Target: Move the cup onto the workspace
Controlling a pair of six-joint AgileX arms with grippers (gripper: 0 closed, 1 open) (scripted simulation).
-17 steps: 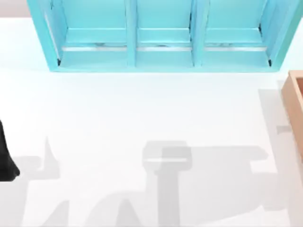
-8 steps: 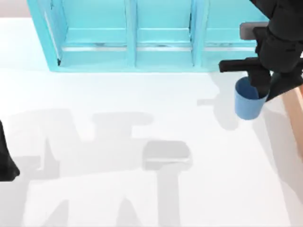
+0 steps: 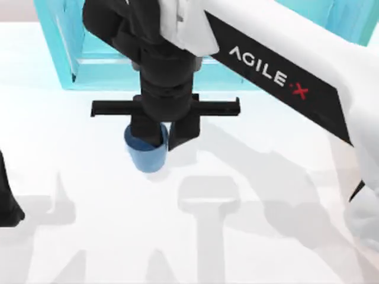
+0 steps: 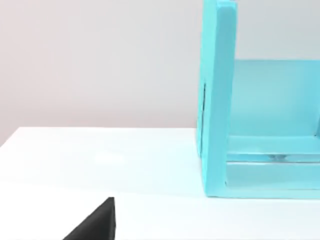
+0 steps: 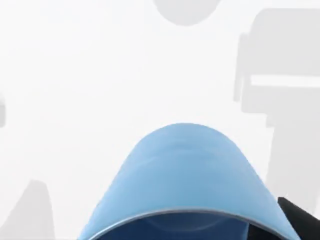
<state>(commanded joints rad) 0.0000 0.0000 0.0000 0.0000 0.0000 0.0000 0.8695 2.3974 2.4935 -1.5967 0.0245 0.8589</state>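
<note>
- Top view: the right arm reaches across from the right. Its black right gripper (image 3: 159, 135) is clamped on the rim of the small blue plastic cup (image 3: 145, 155), over the flat white table workspace (image 3: 266, 236), just in front of the turquoise shelf unit (image 3: 56, 41). The left arm (image 3: 7, 201) sits at the left edge.
- Left wrist view: the shelf's side wall (image 4: 216, 100) stands on the white table; I cannot tell how the left fingers stand.
- Right wrist view: the cup (image 5: 185, 175) shows up close, from its open rim down to the table below.

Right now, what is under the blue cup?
Below the cup lies the plain white workspace. The right end effector grips the cup's rim from above. The spot beneath its base is covered, so whether it touches the surface cannot be told.
</note>
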